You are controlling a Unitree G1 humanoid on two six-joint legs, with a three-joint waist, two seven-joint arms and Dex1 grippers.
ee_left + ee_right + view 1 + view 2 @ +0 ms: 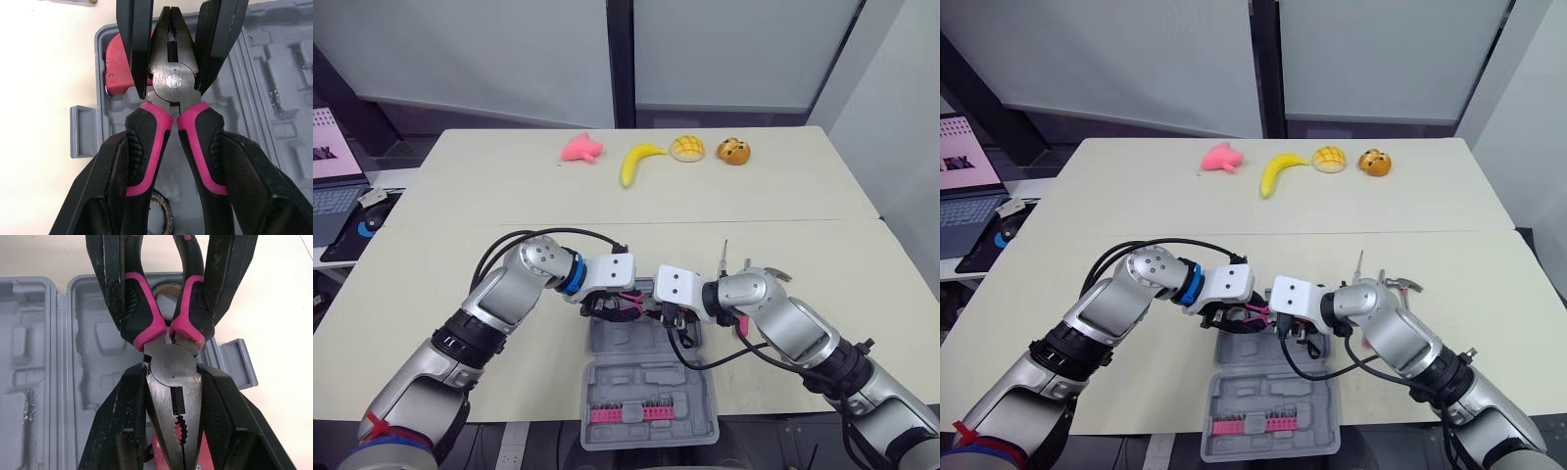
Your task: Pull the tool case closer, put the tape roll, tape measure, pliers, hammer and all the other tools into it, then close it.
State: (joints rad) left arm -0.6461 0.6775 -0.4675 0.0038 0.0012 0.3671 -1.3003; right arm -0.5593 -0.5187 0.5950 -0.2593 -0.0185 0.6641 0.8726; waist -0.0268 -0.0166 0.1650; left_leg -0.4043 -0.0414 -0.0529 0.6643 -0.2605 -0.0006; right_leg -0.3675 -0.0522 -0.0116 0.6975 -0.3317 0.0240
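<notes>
no legible text, labels, numbers anywhere

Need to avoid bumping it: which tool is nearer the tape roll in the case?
Left. The left tool grips the handles of the pliers right over the tape roll; the right tool holds their head, farther off.

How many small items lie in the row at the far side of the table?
4: a pink toy, a banana, a yellow bun and a brown bun, left to right. None seems hidden.
</notes>
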